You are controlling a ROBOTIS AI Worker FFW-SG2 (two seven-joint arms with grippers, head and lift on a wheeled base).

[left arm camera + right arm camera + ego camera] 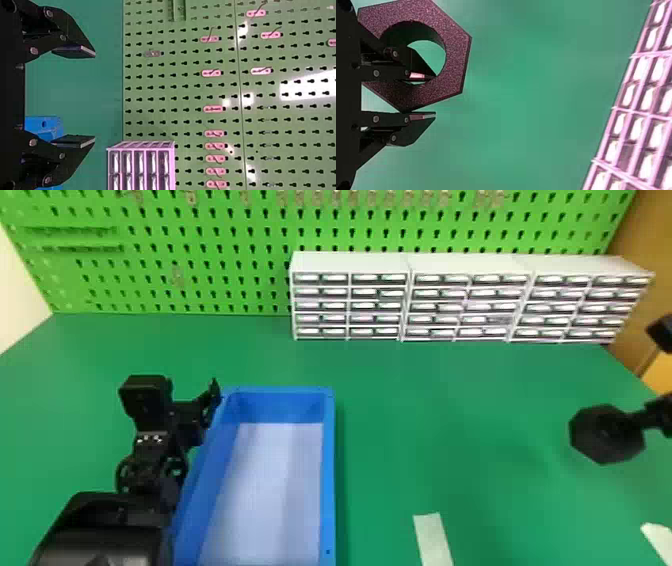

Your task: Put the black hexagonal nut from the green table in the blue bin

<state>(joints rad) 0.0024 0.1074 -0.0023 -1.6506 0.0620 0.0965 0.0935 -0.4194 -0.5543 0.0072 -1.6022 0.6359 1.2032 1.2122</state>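
The right hand [435, 96] grips the nut [457, 59] over the tabletop [425, 405], one finger through its hole, likely for a firm pinch on the rim; the left hand [95, 96] is parked open beside the bin [328, 470]; beyond, drawers [350, 262] by the pegboard [210, 240]

a green pegboard [200, 285] stood upright behind three white small-parts drawer cabinets [350, 262] set side by side; small hooks [211, 73] hung on it. one pale strip [433, 540] lay well apart from another strip [661, 538].
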